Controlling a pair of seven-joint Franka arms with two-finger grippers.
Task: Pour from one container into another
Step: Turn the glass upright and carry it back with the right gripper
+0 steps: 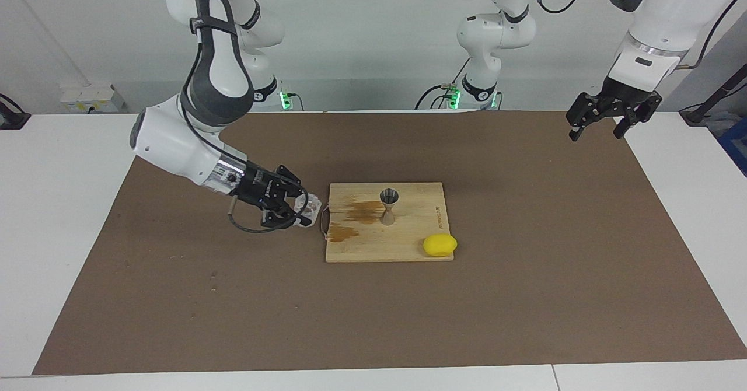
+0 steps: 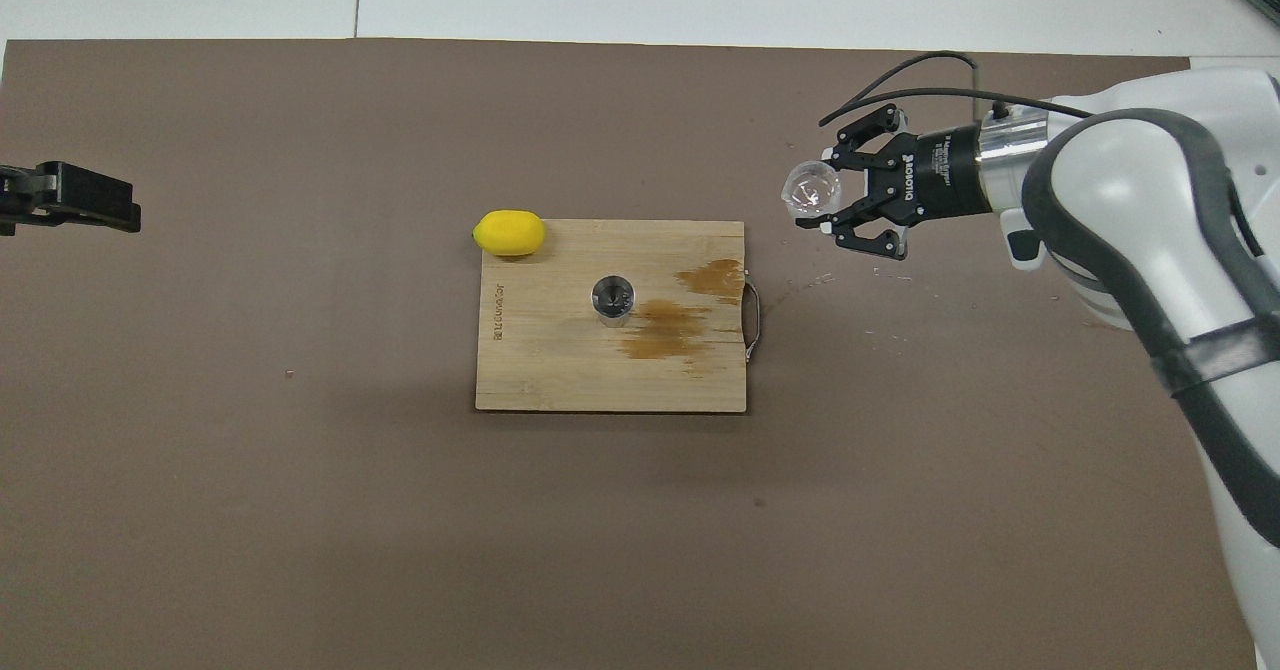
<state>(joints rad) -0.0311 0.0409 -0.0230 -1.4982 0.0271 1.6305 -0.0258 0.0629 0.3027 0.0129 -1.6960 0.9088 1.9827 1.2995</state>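
Clear glass tumbler [image 1: 307,206] lies tipped sideways, clamped in right end effector [image 1: 299,209]; left end effector [image 1: 607,124] spread apart.

In the overhead view the left gripper [image 2: 100,212] is cut off by the picture's nine o'clock edge; only dark fingers show, their spread unreadable. The right arm runs off at four o'clock. Whether the glass tumbler [image 1: 307,208] holds any liquid cannot be told. The jigger [image 2: 612,298] shows only its rim from above, its contents unreadable. The lettering on the cutting board [image 2: 560,370] is too small to read.
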